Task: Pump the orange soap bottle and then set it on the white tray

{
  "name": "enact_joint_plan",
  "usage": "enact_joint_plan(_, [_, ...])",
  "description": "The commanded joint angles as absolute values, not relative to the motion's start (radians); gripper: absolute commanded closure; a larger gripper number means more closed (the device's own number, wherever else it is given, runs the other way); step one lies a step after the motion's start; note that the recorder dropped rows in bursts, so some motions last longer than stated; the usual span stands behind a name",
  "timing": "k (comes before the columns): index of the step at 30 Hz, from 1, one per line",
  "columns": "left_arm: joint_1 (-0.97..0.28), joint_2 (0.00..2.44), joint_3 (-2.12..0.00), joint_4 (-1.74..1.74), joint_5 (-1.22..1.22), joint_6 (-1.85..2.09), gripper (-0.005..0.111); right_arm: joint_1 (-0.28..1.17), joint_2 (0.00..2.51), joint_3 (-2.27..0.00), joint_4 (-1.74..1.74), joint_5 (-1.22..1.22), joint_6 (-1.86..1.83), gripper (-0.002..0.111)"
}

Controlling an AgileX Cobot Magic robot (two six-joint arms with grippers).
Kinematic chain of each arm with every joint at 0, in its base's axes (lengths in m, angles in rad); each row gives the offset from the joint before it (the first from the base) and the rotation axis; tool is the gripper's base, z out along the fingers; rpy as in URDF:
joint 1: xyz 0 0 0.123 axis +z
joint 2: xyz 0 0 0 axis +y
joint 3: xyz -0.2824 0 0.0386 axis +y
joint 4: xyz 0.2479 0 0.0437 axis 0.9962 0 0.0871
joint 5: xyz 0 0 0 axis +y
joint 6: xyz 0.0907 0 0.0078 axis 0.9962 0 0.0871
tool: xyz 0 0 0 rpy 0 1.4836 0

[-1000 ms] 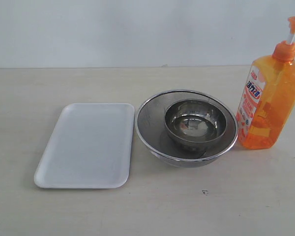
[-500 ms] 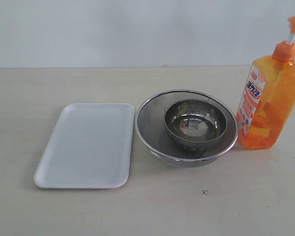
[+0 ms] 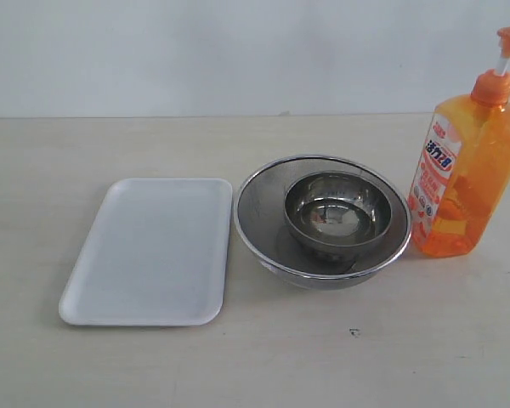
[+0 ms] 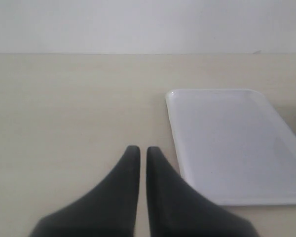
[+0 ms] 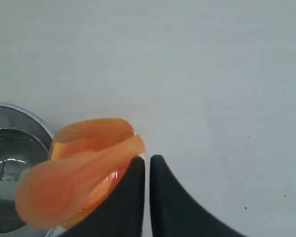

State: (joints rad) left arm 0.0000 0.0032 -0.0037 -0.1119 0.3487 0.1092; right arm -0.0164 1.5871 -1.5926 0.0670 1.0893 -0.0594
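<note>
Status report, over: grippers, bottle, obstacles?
Left gripper shut, empty. Right gripper shut above orange soap bottle. Bottle upright, off white tray. Steel bowls between them.

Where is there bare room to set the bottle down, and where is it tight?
The white tray is bare. Open table lies between it and the wall, and across the near edge. Tight: the orange soap bottle stands right beside the nested steel bowls.

a pale table [image 3: 110, 144] carries the white tray [image 3: 149, 251], a steel bowl [image 3: 255, 212] and the orange soap bottle [image 3: 472, 187].
</note>
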Motion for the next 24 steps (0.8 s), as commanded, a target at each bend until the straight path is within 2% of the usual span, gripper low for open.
enact_joint_plan(1, [0.002,0.0,0.0,-0.117,0.34,0.102,0.102,-0.02,1.613,-1.597,0.074,1.033,-0.079,0.108])
enact_joint_plan(10, [0.002,0.0,0.0,-0.117,0.34,0.102,0.102,-0.02,1.615,-1.597,0.074,0.949,-0.138,0.108])
enact_joint_plan(24, [0.002,0.0,0.0,-0.117,0.34,0.102,0.102,-0.02,1.615,-1.597,0.066,0.967,-0.154,0.108])
